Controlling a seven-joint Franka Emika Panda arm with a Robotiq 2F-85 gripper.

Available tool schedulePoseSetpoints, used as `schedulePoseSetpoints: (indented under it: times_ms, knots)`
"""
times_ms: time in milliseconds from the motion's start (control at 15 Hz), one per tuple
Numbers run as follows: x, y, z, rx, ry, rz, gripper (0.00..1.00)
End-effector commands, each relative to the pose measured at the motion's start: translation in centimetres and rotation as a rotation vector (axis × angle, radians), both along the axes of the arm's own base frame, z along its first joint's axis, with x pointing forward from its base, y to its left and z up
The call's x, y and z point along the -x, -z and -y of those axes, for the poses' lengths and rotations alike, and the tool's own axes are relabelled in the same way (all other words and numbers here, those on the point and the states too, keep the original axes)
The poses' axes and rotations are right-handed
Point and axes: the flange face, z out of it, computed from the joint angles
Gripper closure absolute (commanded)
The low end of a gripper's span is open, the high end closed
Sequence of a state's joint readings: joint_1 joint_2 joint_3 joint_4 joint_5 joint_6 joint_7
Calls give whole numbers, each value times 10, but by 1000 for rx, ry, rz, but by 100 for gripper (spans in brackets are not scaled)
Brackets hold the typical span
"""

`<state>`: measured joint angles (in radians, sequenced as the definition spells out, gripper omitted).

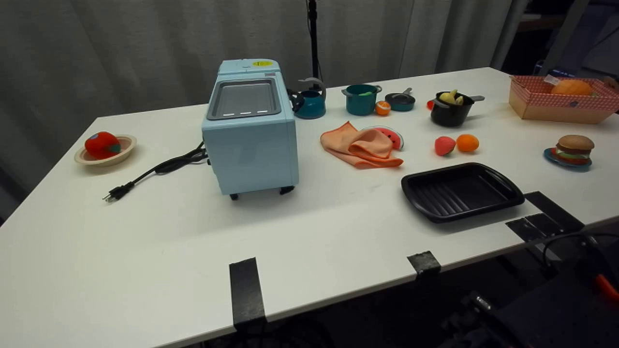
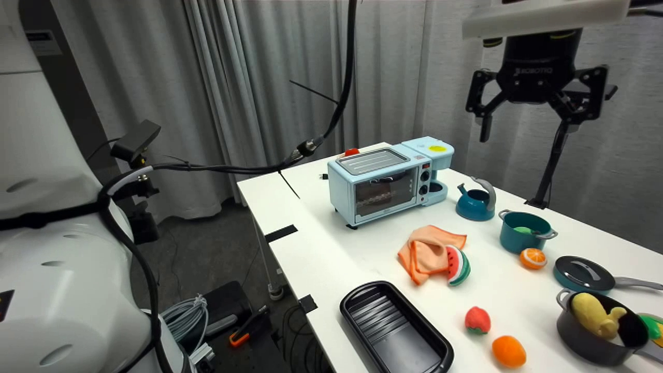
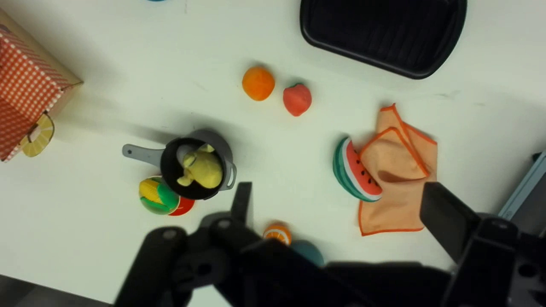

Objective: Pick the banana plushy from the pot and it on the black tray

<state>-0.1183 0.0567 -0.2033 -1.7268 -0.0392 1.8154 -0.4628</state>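
Observation:
The yellow banana plushy sits inside the small black pot; it shows in both exterior views (image 1: 450,98) (image 2: 594,313) and in the wrist view (image 3: 204,169). The pot (image 1: 449,116) (image 2: 588,344) (image 3: 217,143) stands upright, with a long grey handle and a small loop handle. The black tray (image 1: 464,193) (image 2: 396,331) (image 3: 379,36) lies bare near the table's front edge, its ridges at one end. My gripper (image 2: 527,132) (image 3: 338,184) is open and empty, high above the table. In the wrist view, the pot is up and left of its left finger.
A strawberry (image 3: 297,99) and an orange (image 3: 258,83) lie between pot and tray. A watermelon slice (image 3: 356,170) touches an orange cloth (image 3: 396,209). Corn (image 3: 158,195) sits beside the pot. A teal pot (image 2: 525,233), lidded pan (image 2: 582,274), kettle (image 2: 474,203), toaster oven (image 2: 383,181) and basket (image 1: 561,108) stand around.

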Motion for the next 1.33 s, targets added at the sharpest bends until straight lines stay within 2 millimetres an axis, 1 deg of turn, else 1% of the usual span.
schedulePoseSetpoints:
  times_ms: [0,333,667,733,800,867,1000,1267]
  knots:
    - [-28,10,34,11,51,81,0]
    - [-55,37,71,28,139,173,0]
    - [-63,58,97,67,233,210,0]
    - [-64,57,104,81,250,223,0]
    - [-62,56,108,87,260,238,0]
    - [-58,62,97,69,230,204,0]
    - [-57,65,99,70,235,203,0]
    - [-59,65,96,67,229,203,0]
